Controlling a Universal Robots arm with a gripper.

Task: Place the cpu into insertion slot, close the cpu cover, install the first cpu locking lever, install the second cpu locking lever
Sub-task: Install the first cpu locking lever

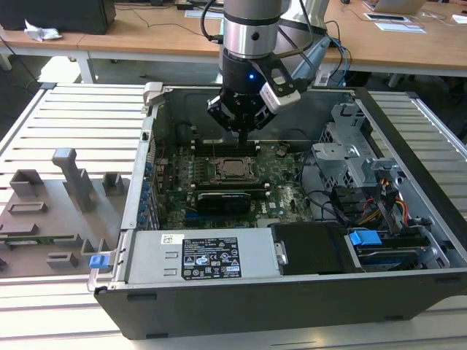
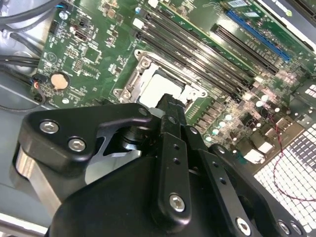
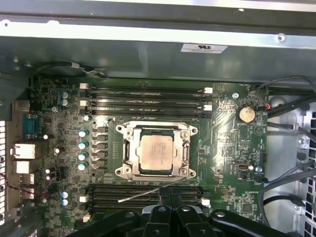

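Labels: a white sticker (image 3: 203, 48) with dark print sits on the grey sheet-metal case wall (image 3: 123, 54). A larger black-and-white label (image 1: 209, 257), dense with symbols, is on the power supply box (image 1: 153, 255). Print not transcribed.

The cpu (image 3: 155, 153) lies flat in the socket at the middle of the green motherboard (image 3: 227, 143). Its pale metal top shows through the square window of the cpu cover (image 3: 129, 150), which lies flat around it. A thin silvery locking lever (image 3: 148, 193) slants across the black memory slots (image 3: 108, 191) beside the socket, away from the frame edge.

In the first wrist view the gripper (image 3: 171, 193) has its black fingers pressed together with nothing between them. The tips are near the lever's socket end; contact cannot be judged.

In the exterior view the gripper (image 1: 241, 142) hangs inside the open case (image 1: 408, 146), over the board on the far side of the socket. There is free room around it, and the perforated steel drive cage (image 1: 343, 146) on the exterior view's right is well apart.
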